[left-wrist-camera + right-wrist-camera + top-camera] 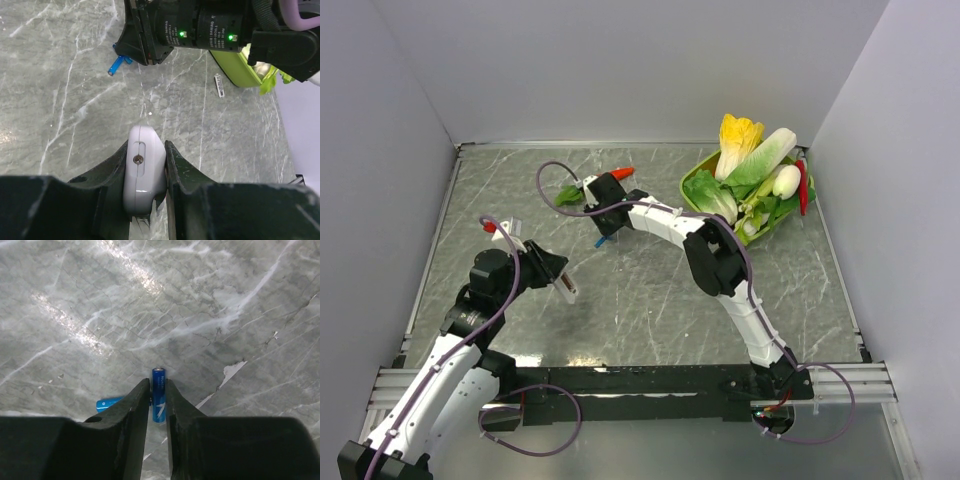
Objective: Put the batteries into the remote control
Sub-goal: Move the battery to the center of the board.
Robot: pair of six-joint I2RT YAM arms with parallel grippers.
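Observation:
The remote control (144,165) (563,284) is a white-grey bar with a screw in its plain face, and my left gripper (145,159) is shut on it. From above it shows as a white end (567,291) at the left gripper, over the left-middle of the table. My right gripper (158,388) is down at the table with one blue battery (158,392) standing lengthwise between its fingers, which press both its sides. A second battery (109,403) lies flat just left of it, partly hidden by the left finger. In the top view the right gripper (603,237) is at the centre back.
A green tray (691,186) of vegetables stands at the back right. An orange carrot (620,173) lies behind the right gripper. A small grey-white strip (218,84) lies on the marble near the tray. Grey walls enclose the table on three sides.

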